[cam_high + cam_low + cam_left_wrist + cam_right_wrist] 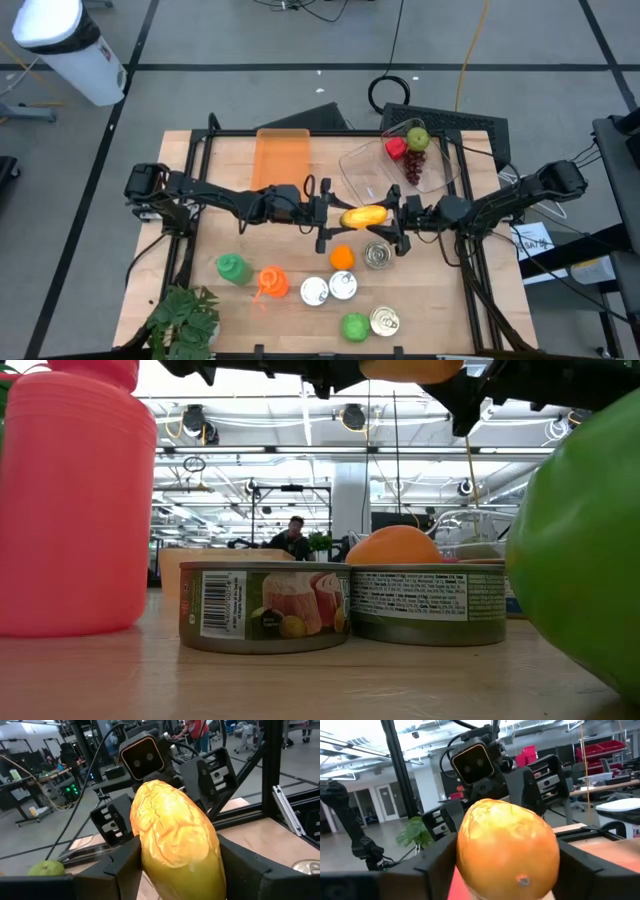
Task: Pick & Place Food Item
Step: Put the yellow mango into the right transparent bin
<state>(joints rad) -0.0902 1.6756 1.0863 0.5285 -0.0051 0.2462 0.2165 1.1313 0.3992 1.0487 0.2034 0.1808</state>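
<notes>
Above a wooden table (200, 300) in an open workshop, my left gripper (330, 216) and right gripper (392, 218) meet mid-table, both half-open jaws closed around opposite ends of the yellow mango (364, 216), held aloft between them.

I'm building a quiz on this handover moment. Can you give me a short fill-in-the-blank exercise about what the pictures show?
1. Both the left gripper and the right gripper have their fingers around the yellow ____.
2. The red apple, green apple and grapes lie in the clear ____.
3. Beside the clear container sits a flat tray coloured ____.
4. The orange rests on the table next to a ____.

Missing words: mango; container; orange; can
</notes>
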